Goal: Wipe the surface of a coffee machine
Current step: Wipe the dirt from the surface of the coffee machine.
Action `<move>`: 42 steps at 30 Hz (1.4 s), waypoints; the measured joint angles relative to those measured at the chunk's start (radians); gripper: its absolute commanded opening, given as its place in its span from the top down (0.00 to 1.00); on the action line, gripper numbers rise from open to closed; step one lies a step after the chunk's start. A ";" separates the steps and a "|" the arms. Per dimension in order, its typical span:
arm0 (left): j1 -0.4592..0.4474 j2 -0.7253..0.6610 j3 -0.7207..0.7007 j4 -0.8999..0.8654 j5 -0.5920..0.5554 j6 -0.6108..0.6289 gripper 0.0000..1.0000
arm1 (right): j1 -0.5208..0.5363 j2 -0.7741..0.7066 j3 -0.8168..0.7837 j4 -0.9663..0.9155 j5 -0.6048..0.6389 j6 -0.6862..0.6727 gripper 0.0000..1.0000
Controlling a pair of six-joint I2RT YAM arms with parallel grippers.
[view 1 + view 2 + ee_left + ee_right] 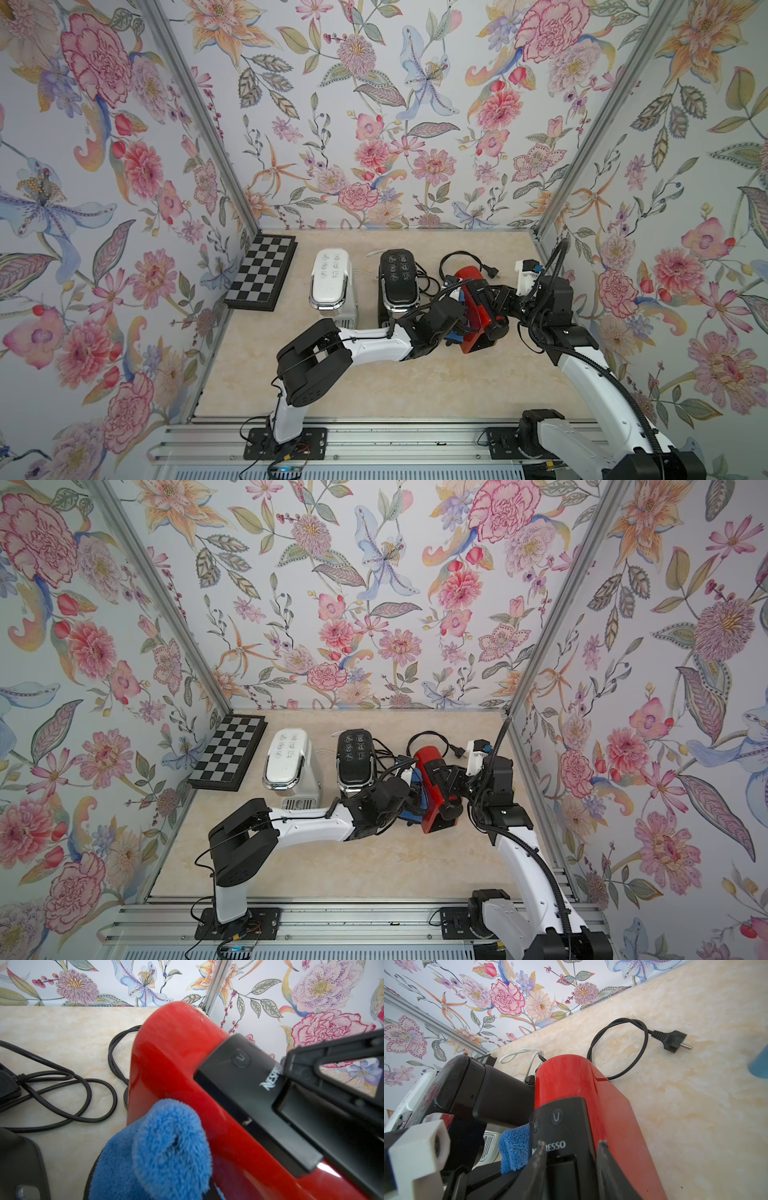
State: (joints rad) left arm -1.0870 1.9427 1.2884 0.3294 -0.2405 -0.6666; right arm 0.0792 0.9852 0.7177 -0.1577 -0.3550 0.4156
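Note:
A red coffee machine [468,277] with a black top band [566,1126] stands at the back right of the table. My left gripper [452,322] is shut on a fluffy blue cloth [166,1147], and the cloth hides its fingers. The cloth presses against the red side wall [162,1076] of the machine. My right gripper [571,1146] comes from the right. Its two fingertips [540,1148] sit either side of the black band at the logo, closed on it. Both top views show both arms meeting at the red coffee machine [428,757].
A black machine [397,274] and a white one [330,276] stand left of the red one, with a chessboard [262,272] against the left wall. Black cords [62,1093] and a plug [675,1042] lie behind the machines. A blue object [761,1064] shows at one edge.

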 measured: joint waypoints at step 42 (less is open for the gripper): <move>-0.088 -0.035 -0.156 0.113 0.098 -0.064 1.00 | 0.005 -0.017 0.001 -0.024 0.008 0.000 0.57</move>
State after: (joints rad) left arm -1.1748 1.9076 1.1328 0.4419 -0.1425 -0.7307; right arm 0.0837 0.9684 0.7185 -0.1822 -0.3473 0.4156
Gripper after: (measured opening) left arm 0.091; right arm 0.431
